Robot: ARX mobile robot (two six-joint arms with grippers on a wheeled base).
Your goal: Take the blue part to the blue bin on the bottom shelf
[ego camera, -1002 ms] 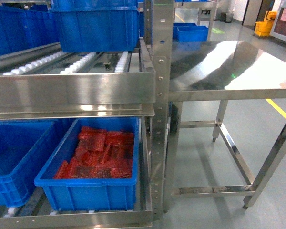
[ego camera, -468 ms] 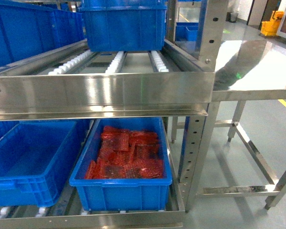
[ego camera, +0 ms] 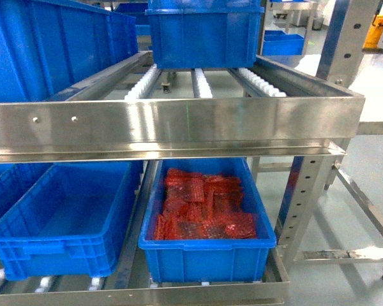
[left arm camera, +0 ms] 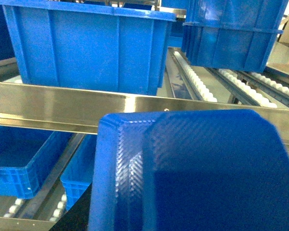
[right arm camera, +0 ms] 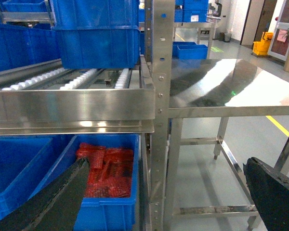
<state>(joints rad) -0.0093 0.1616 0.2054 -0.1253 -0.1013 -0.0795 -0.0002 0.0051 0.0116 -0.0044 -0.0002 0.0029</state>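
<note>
On bottom shelf: bin of red parts

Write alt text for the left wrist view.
A blue part fills the foreground, held up in front of a stainless rack's steel rail. Blue bins sit on white rollers above; another blue bin sits below.

Glossy grey floor — steel side table, yellow mop bucket beyond.

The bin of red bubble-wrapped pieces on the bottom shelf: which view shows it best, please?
The head view: the bin of red pieces appears whole from above. The right wrist view shows it partly behind a tool finger. The left wrist view does not clearly show it.
</note>
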